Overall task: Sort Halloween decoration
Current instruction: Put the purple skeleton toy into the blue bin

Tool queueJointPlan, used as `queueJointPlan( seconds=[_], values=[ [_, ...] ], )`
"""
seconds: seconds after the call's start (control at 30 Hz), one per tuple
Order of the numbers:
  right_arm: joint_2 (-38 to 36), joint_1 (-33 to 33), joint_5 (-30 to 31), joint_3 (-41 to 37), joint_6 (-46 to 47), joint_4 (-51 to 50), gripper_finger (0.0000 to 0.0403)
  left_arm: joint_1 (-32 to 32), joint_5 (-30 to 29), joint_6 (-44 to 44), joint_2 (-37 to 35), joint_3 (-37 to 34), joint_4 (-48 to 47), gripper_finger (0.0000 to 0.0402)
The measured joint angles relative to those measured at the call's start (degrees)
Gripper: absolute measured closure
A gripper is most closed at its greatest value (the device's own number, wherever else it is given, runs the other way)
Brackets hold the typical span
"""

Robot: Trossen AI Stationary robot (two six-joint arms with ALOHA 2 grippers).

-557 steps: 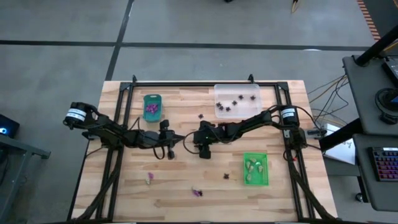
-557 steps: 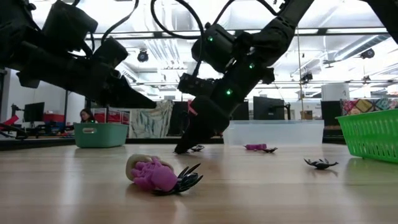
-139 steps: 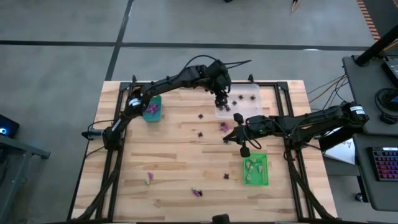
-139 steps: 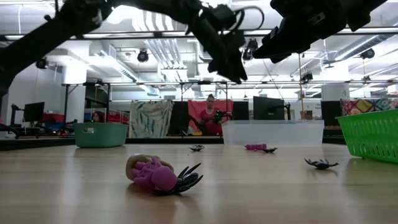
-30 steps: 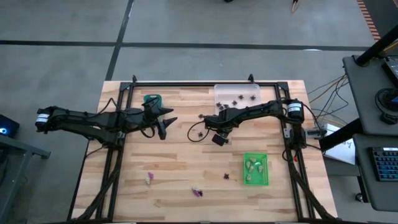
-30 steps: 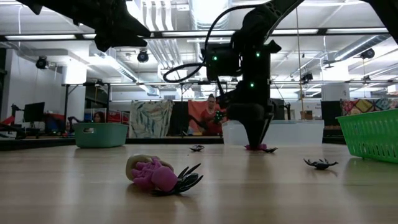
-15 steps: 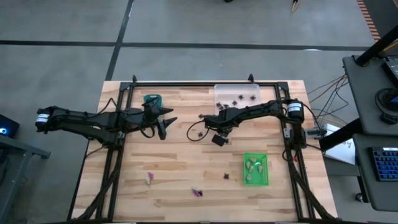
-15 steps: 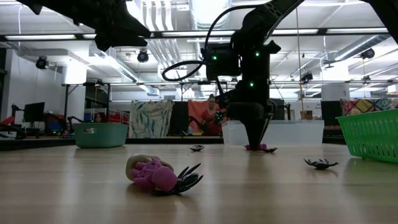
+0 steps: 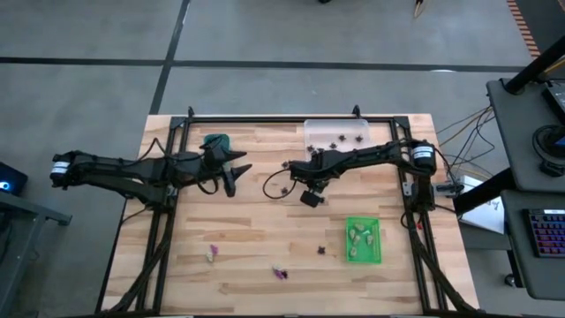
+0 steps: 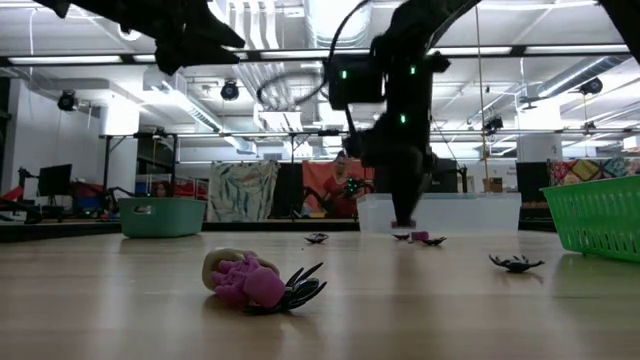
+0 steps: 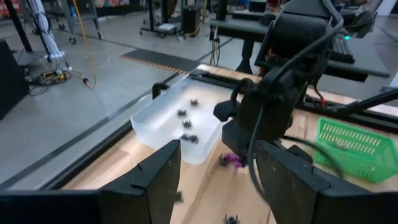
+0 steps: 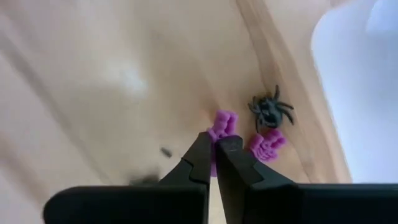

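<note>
Over on the left, the left gripper (image 9: 231,170) hangs above the table (image 9: 256,238) beside the teal tray (image 9: 214,141), its jaws spread wide and empty. Toward the middle, the right gripper (image 12: 214,144) is down near the clear tray (image 9: 336,141), jaws pinched together on a purple trinket (image 12: 222,123); a second purple piece (image 12: 267,144) and a black spider (image 12: 271,111) lie just beside it. Nearer, loose trinkets (image 9: 279,273) sit on the boards. On the right, the green tray (image 9: 363,240) holds pale pieces.
</note>
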Motion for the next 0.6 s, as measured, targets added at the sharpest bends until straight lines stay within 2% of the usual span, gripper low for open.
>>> queueJointPlan(
  seconds=[0.13, 0.27, 0.43, 0.6],
  values=[
    [-3.1, 0.0, -3.5, 0.3, -2.6, 1.5, 0.0394, 0.0, 0.0, 1.7, -0.2, 2.0, 0.0, 0.0210],
    [-6.4, 0.0, -4.9, 0.1, -5.7, 7.0, 0.0394, 0.0, 0.0, 3.6, -0.3, 4.4, 0.0, 0.0210],
    [-7.0, -0.1, -11.2, -0.3, -11.4, 21.0, 0.0394, 0.0, 0.0, 5.5, -0.7, 7.2, -0.4, 0.0210],
    [-4.7, -0.5, -17.0, -0.6, -15.2, 40.4, 0.0394, 0.0, 0.0, 7.5, -1.7, 9.3, -1.3, 0.0210]
  ],
)
